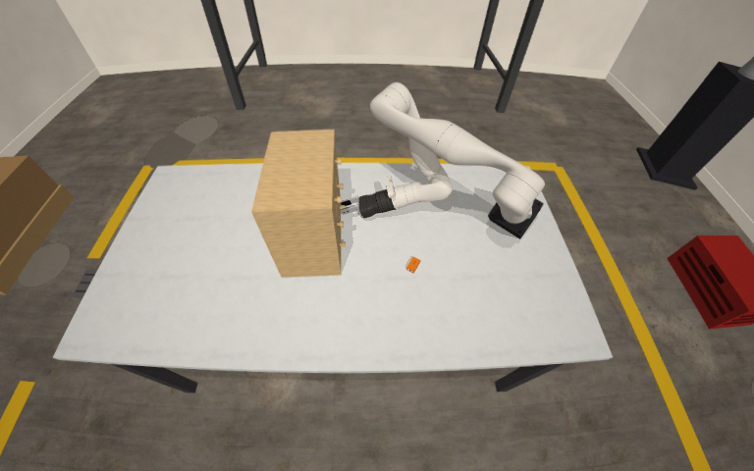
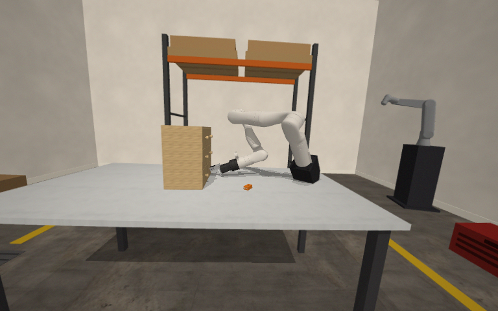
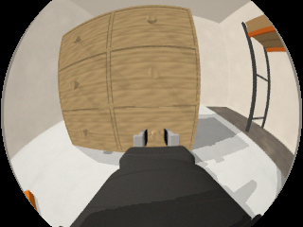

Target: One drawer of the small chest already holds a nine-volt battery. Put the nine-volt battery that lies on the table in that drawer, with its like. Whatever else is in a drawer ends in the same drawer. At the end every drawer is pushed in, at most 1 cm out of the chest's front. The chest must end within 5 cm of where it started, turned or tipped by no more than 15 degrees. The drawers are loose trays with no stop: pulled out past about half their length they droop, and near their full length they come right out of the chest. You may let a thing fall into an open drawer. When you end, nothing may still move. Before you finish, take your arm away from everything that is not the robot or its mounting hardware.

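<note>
The wooden chest [image 1: 297, 202] stands on the table with its knobbed front toward the arm. In the wrist view its front [image 3: 129, 78] shows two columns of three drawers, all pushed in. My gripper [image 1: 345, 208] is partly open and empty, low and close to the chest front at a bottom drawer; it also shows in the exterior view [image 2: 213, 168] and the wrist view [image 3: 158, 136]. That drawer's knob shows between the fingers, but I cannot tell if they touch it. The orange nine-volt battery [image 1: 412, 264] lies on the table apart from the chest; it also shows in the exterior view [image 2: 248, 186].
The arm's black base [image 1: 515, 215] sits at the table's back right. A metal rack [image 2: 238, 73] with cardboard boxes stands behind the table. A red crate [image 1: 717, 278] and a black pedestal [image 1: 700, 128] stand on the floor to the right.
</note>
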### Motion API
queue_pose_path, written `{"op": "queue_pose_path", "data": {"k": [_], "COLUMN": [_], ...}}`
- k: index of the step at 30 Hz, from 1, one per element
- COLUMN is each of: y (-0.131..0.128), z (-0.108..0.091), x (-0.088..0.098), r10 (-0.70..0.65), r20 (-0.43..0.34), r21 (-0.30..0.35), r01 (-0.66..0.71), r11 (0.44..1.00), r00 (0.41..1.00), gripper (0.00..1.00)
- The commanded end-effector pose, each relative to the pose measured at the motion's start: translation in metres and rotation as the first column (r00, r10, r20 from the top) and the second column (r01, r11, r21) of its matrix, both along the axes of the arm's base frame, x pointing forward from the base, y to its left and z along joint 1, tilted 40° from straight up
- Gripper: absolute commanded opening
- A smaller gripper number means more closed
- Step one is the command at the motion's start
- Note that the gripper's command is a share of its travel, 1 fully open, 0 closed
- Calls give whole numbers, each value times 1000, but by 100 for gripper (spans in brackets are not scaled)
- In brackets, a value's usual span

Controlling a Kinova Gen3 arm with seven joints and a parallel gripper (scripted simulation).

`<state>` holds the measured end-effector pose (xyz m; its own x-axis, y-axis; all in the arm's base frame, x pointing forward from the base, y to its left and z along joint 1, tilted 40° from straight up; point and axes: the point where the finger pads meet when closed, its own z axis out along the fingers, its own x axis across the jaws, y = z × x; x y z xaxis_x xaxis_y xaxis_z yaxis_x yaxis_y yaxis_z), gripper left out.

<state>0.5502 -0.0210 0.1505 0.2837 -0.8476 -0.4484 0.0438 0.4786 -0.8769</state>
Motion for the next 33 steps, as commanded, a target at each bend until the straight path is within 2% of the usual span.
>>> {"op": "queue_pose_path", "data": {"k": [1,7,8,33], "y": [-1,-1,-1,-1], "z": [1,1,1,1], "x": [0,0,0,0], "r10": [-1,-1,-1,-1], "r20": [1,1,1,1], "r21": [0,0,0,0], "r01": [1,1,1,1], "r11": [1000,1000,1000,1000], "r00": [1000,1000,1000,1000], "gripper": [67,67,37,37]}}
